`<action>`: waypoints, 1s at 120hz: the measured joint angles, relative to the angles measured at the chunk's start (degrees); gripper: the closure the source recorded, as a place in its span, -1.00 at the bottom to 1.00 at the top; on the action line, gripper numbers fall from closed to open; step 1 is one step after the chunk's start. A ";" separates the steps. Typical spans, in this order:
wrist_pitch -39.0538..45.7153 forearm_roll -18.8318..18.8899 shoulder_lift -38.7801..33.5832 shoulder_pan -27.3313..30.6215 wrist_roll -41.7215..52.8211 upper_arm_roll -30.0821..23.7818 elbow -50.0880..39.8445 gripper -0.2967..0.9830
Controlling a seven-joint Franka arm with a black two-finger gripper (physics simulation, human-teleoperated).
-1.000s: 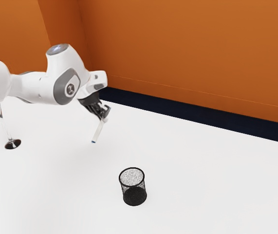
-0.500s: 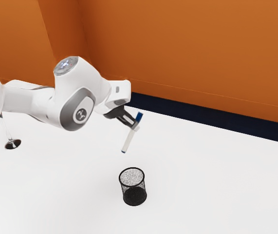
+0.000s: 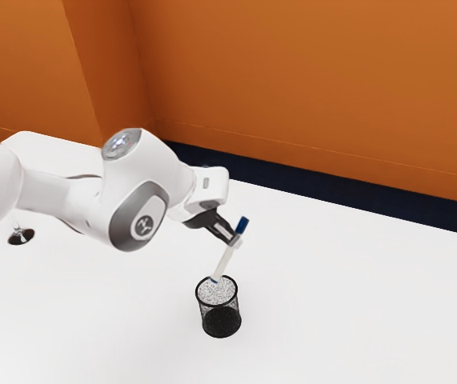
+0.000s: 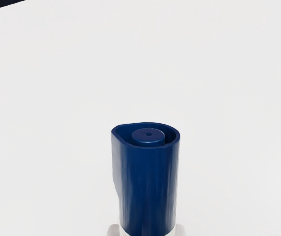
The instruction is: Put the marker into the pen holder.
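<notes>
Held the marker [image 3: 225,260] in the gripper [image 3: 234,240], closed on it from two sides just below the blue cap [image 4: 147,187]. Carried it tilted, cap uppermost, with the pale barrel slanting down to the mouth of the pen holder [image 3: 236,294]. Overlapped the far part of the rim with the lower tip in the exterior view; could not be told whether inside the mouth or just above it. Showed in the wrist view, within the cap's hollow end, a round inset plug.

Stood upright below, round and black, with fine mesh sides and a dark bottom. Rested on a smooth, plain white table [image 3: 332,304], spread wide on every side of the holder. Stood well apart, toward the exterior view's left, near the arm [image 3: 48,188] in that view: a glassy object with a dark round base [image 3: 21,236]. Ran beyond the table's far edge: a navy band [image 3: 356,192]. Rose behind it: orange walls [image 3: 308,88], marked low down by a thin horizontal seam and, toward the exterior view's left, by upright corner edges.
</notes>
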 joint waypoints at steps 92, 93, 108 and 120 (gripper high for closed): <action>-17.90 2.65 0.76 -11.13 0.48 6.38 13.93 -0.49; -19.17 3.12 0.80 -11.44 0.33 6.69 15.10 -0.49; -38.29 7.70 0.90 -16.83 -1.72 11.97 29.17 -0.51; -48.53 9.10 0.95 -18.23 -3.36 13.46 32.00 -0.52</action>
